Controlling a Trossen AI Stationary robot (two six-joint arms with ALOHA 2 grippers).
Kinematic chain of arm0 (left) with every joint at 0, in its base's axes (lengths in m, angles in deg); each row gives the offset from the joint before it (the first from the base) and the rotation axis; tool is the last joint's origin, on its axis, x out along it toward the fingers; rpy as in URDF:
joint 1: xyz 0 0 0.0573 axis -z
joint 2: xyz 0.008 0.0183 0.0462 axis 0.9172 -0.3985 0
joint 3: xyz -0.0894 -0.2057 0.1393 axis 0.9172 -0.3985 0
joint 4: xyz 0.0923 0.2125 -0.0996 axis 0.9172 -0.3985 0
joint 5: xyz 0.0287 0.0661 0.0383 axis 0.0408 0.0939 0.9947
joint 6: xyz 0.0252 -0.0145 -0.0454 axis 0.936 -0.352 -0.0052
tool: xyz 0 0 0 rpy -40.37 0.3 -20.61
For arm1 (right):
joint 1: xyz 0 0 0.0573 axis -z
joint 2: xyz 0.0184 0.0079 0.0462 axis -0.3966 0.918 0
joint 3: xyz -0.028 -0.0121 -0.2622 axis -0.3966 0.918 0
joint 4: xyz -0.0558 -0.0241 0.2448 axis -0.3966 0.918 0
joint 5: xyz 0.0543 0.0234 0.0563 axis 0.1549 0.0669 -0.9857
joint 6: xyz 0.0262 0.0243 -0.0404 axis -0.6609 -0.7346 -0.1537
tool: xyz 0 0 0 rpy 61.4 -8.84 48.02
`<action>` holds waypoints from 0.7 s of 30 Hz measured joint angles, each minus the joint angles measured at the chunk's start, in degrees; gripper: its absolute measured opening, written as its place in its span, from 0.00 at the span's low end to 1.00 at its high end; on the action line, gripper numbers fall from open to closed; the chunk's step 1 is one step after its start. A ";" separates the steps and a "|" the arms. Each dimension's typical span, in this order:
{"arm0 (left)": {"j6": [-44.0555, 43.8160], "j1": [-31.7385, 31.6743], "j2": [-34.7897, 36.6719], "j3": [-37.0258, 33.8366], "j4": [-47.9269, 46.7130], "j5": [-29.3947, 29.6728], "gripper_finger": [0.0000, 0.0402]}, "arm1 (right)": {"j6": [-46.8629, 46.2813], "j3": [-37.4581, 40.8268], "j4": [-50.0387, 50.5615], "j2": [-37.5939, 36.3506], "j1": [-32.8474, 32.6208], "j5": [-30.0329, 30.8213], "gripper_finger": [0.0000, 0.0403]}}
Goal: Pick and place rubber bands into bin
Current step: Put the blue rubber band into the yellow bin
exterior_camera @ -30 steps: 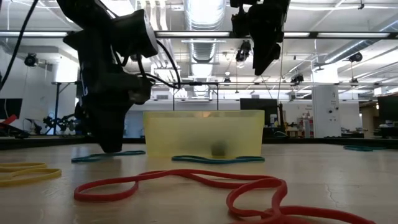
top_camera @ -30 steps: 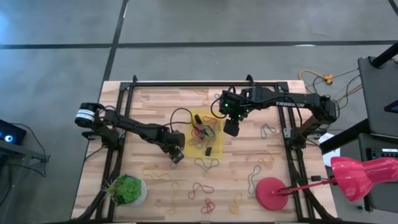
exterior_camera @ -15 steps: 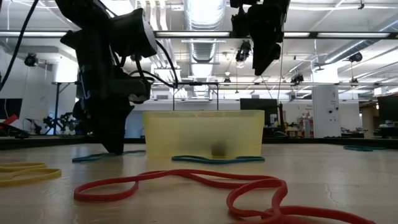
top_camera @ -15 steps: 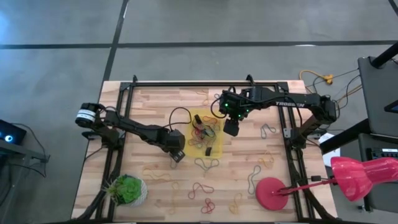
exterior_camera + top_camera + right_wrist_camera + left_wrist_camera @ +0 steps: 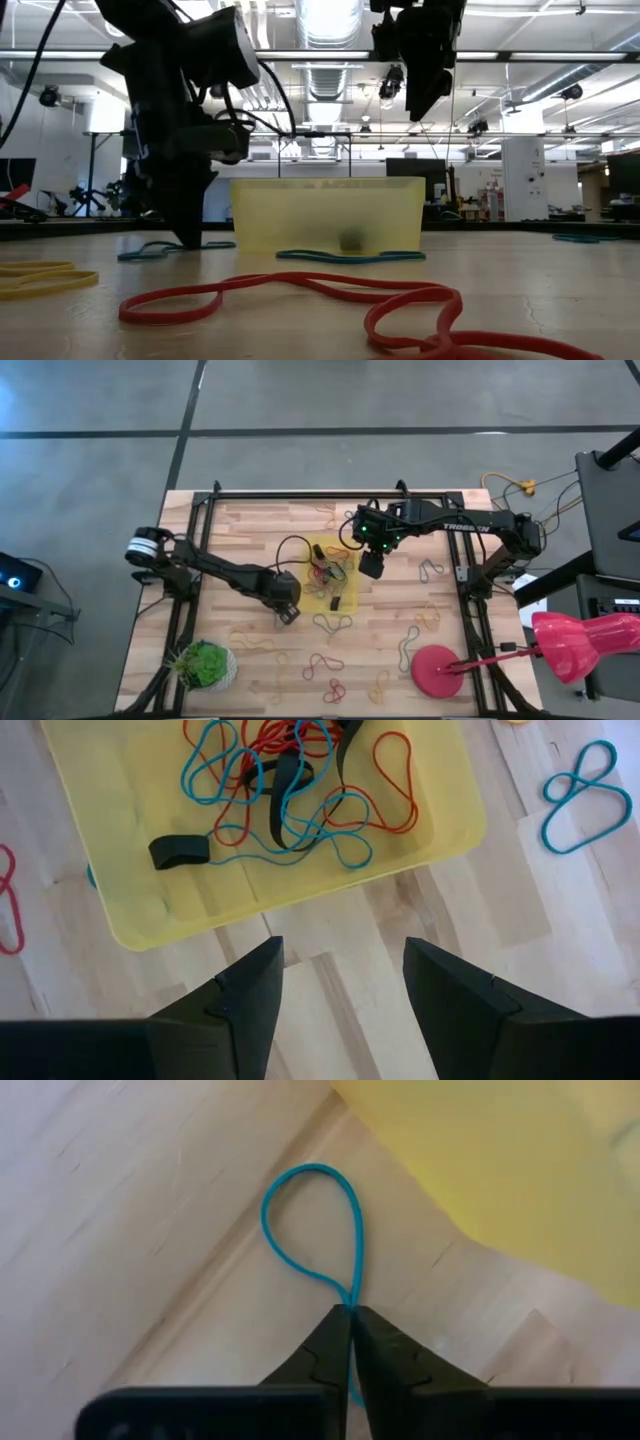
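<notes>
So a blue rubber band (image 5: 312, 1220) is being pinched flat on the table (image 5: 240, 530) by the left gripper (image 5: 351, 1320), fingers clamped together on it, just beside the yellow bin (image 5: 520, 1170). Its long axis is being pointed straight away from the fingertips. The right gripper (image 5: 343, 975) is being held spread apart above the bin's edge.

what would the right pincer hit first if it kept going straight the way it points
Probably bare tabletop. The right pincer hangs open above the table, pointing down at the wood just outside the yellow bin, with nothing between the fingers and the boards. Depth is unclear, so it might clip the bin's rim.
</notes>
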 joint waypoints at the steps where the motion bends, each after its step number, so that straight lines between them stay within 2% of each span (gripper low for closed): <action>1: 0.66 -0.01 1.05 0.57 -0.43 0.09 0.00 | 0.00 0.00 0.00 0.00 0.00 0.00 0.48; 5: 2.48 -0.06 5.06 2.76 -0.39 3.06 0.00 | 0.00 0.00 0.00 0.00 0.00 0.01 0.48; 11: 3.71 -0.17 12.58 8.44 -10.90 10.08 0.00 | 0.02 0.00 0.02 0.00 0.00 1.03 0.48; 14: 7.45 -0.65 15.72 12.30 -11.24 11.57 0.00 | 0.28 0.00 0.02 0.00 0.04 1.73 0.48; 17: 11.83 -2.00 16.16 16.20 -10.10 11.91 0.00 | 0.50 0.00 0.03 0.00 0.02 2.88 0.48; 21: 17.63 -4.44 13.03 22.25 -7.27 11.60 0.00 | 1.31 0.00 0.05 0.00 0.02 2.99 0.48</action>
